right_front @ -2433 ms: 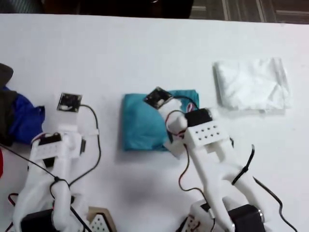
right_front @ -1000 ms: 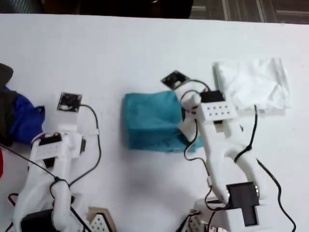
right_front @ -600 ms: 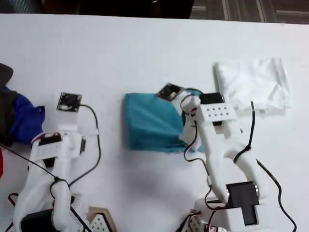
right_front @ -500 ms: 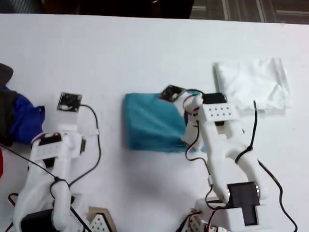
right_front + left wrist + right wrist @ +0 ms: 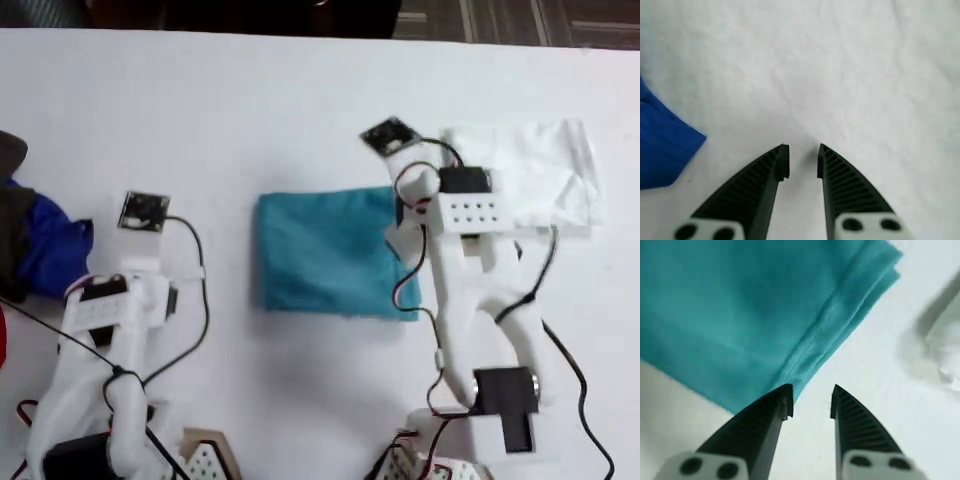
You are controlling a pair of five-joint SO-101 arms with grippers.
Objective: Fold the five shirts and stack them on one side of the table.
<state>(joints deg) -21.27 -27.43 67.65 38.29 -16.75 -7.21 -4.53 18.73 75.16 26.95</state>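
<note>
A teal shirt (image 5: 325,250) lies folded flat in the middle of the table. My right arm (image 5: 470,215) stands over its right edge. In the right wrist view my right gripper (image 5: 810,402) is open just above the table, at the hem of the teal shirt (image 5: 755,305), with nothing between its fingers. A folded white shirt (image 5: 525,180) lies at the back right, and the white shirt (image 5: 947,345) also shows beyond the right gripper. My left gripper (image 5: 802,160) is open over bare table beside a blue shirt (image 5: 660,150).
A heap of blue and dark clothes (image 5: 35,245) lies at the table's left edge, close to my left arm (image 5: 110,310). The white tabletop (image 5: 250,110) is free along the back edge and between my left arm and the teal shirt.
My right arm has swung right and towards the back, off the teal shirt to its right edge. The shirt lies about as flat and wide as before. The left arm has kept still.
</note>
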